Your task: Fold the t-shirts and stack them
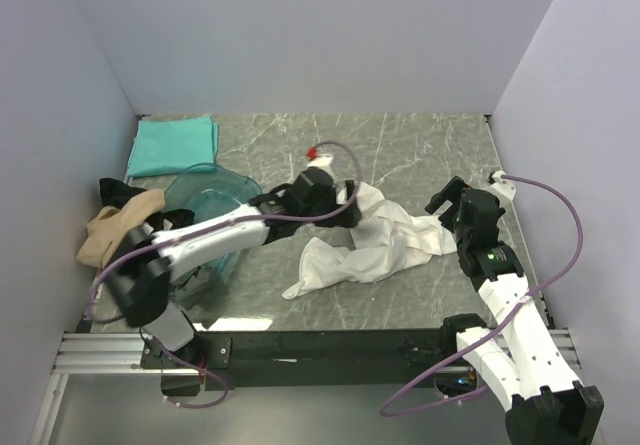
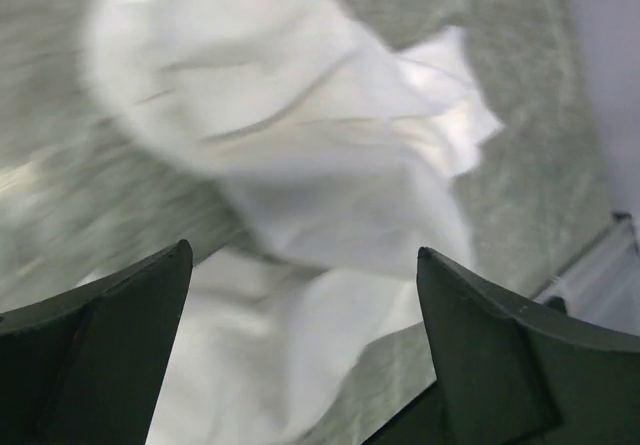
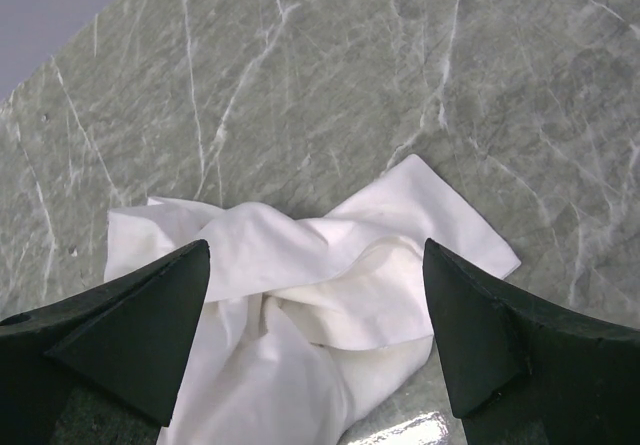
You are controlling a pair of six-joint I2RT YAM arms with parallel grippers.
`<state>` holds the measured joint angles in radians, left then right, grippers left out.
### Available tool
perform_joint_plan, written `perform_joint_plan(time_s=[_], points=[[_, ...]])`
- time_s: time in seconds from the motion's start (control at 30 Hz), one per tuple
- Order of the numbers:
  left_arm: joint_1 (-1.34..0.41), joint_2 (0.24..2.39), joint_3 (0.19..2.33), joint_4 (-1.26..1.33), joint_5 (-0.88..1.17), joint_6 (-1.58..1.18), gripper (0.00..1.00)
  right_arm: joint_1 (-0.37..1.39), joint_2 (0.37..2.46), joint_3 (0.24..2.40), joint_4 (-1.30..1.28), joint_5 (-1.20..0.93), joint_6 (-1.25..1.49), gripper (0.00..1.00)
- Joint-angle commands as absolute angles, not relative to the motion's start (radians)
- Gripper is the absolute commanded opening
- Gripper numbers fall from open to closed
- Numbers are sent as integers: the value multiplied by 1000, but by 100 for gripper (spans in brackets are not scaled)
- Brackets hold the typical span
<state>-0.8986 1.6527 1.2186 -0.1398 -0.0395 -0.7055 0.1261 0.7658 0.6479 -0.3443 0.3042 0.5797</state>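
left gripper [image 2: 303, 252] wide above white t-shirt [image 1: 370, 240], seemingly clear | right gripper [image 3: 315, 248] wide

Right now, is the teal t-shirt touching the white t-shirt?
Apart. Top view: bare table lies between the teal t-shirt, far left, and the crumpled white t-shirt.

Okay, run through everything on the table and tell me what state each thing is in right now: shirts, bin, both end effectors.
white t-shirt, crumpled, unfolded
teal t-shirt, folded flat, far left corner
tan t-shirt, bunched up at the left edge
blue-tinted bin, partly hidden; contents unclear
left end effector, open, empty, above the white t-shirt
right end effector, open, empty
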Motion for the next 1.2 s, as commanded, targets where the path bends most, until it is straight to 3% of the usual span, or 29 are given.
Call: perform_joint_plan(time_s=[0.0, 0.07, 0.13, 0.3, 0.43, 0.53, 1.03, 1.13, 1.17], points=[[-882, 1404, 1190, -353, -390, -771, 99, 123, 769, 652, -328, 322, 583, 93], [-809, 1324, 1200, -511, -613, -903, 100, 123, 772, 653, -325, 311, 583, 93], [-610, 1289, 1198, -739, -688, -1007, 99, 124, 773, 652, -324, 304, 583, 93], [-254, 1161, 1114, -943, -885, -1261, 99, 123, 791, 647, -304, 285, 584, 92], [51, 1086, 1042, -795, -775, -1139, 99, 123, 814, 661, -321, 290, 583, 92], [148, 1100, 1037, -758, -704, -1068, 99, 123, 824, 669, -328, 285, 575, 92], [227, 1285, 966, -772, -687, -1135, 96, 123, 799, 660, -330, 295, 577, 92], [236, 1316, 960, -738, -667, -1114, 88, 123, 795, 657, -327, 304, 577, 92], [236, 1324, 960, -732, -661, -1105, 80, 124, 792, 657, -327, 301, 577, 92]])
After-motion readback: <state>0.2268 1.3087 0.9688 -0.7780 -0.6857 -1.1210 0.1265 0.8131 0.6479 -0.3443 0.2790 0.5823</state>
